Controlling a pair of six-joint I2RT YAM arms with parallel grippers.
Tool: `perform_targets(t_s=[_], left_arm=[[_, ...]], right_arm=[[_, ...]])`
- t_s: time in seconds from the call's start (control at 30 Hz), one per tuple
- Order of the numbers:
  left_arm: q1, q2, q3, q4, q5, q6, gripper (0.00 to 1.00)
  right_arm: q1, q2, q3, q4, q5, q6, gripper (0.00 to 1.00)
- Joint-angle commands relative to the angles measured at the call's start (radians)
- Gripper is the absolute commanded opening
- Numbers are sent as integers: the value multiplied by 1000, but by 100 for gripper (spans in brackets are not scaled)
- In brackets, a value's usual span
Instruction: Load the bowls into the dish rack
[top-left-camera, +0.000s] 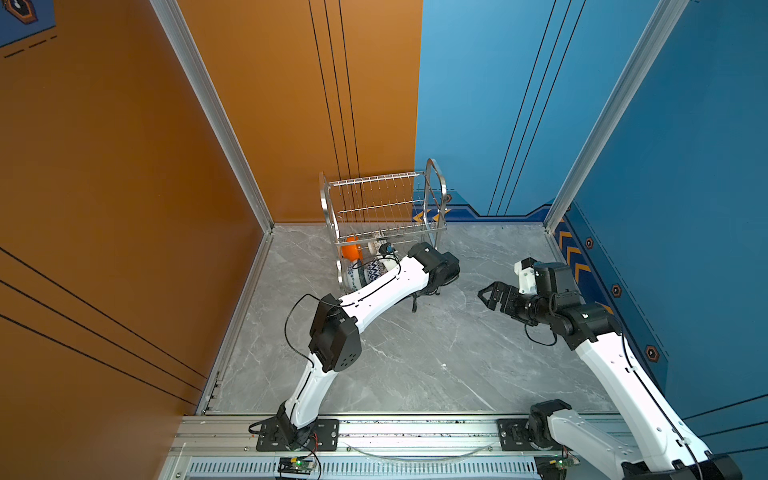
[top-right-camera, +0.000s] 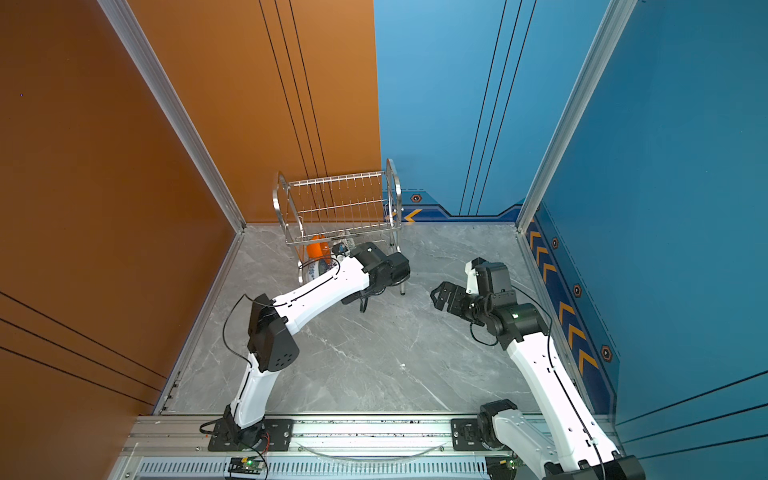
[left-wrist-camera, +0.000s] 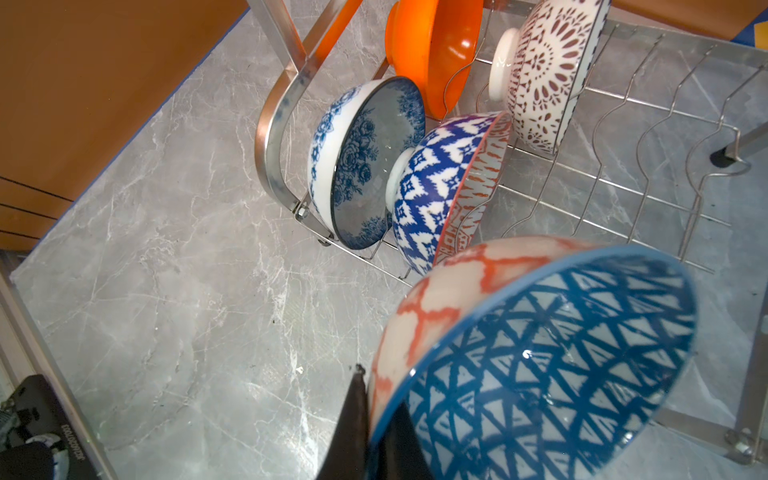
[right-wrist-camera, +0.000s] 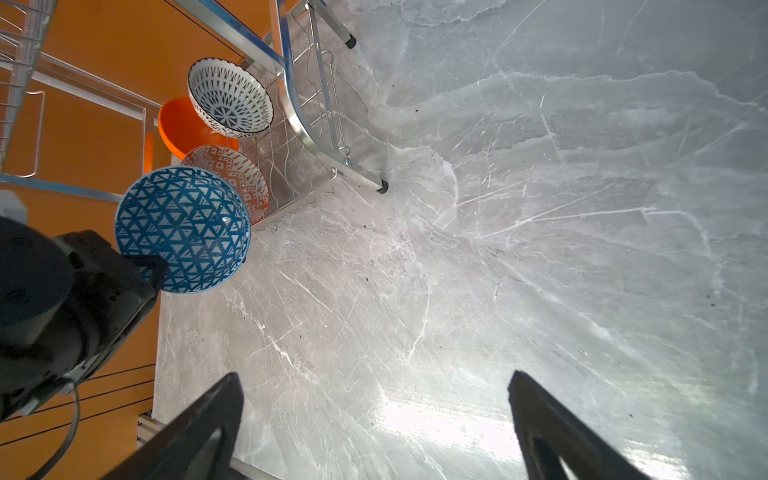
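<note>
The left pincer (left-wrist-camera: 374, 424) is clamped on the rim of the blue-triangle bowl (left-wrist-camera: 540, 365), holding it tilted on edge at the front of the lower shelf (left-wrist-camera: 597, 137) of the dish rack (top-left-camera: 384, 208), just beside the orange-geometric bowl (left-wrist-camera: 440, 187); whether it touches the wires I cannot tell. The orange-geometric bowl, the floral bowl (left-wrist-camera: 361, 166), the plain orange bowl (left-wrist-camera: 432, 50) and the black-lattice bowl (left-wrist-camera: 548, 75) stand on edge in the shelf's wavy wires, and the rack stands at the far edge of the desk (top-left-camera: 415, 353), left of the middle. The right pincer (right-wrist-camera: 376, 376) hangs spread wide and empty over the desk's right side.
</note>
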Motion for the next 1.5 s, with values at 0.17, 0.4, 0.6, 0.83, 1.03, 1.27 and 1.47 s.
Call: perform_targets(t_s=[0.17,0.4,0.6,0.83,1.03,1.27,1.47], left_arm=[[4,92,104,-205,-60,-135,0],[-2,108,113,-205,-82,-118,0],[-14,88,102,-203,-43,-100,0],[-96,103,111,-184,62,35,0],[-90,-31,-168,200,320,220,0],[-80,-105,-323,508,496,363,0],[-48,-152,-397,669,612,397,0]], right_arm=[[-34,-118,-6,-166,-21,19,100],[-49,-156,-15,-224,-8,-3,100],[-48,-114,-12,-214,17,-10,100],[-46,-51,-21,-213,71,-2,100],[-43,-17,-60,-210,82,25,100],[-27,42,-114,-160,70,50,100],[93,112,-78,-123,115,1,100]])
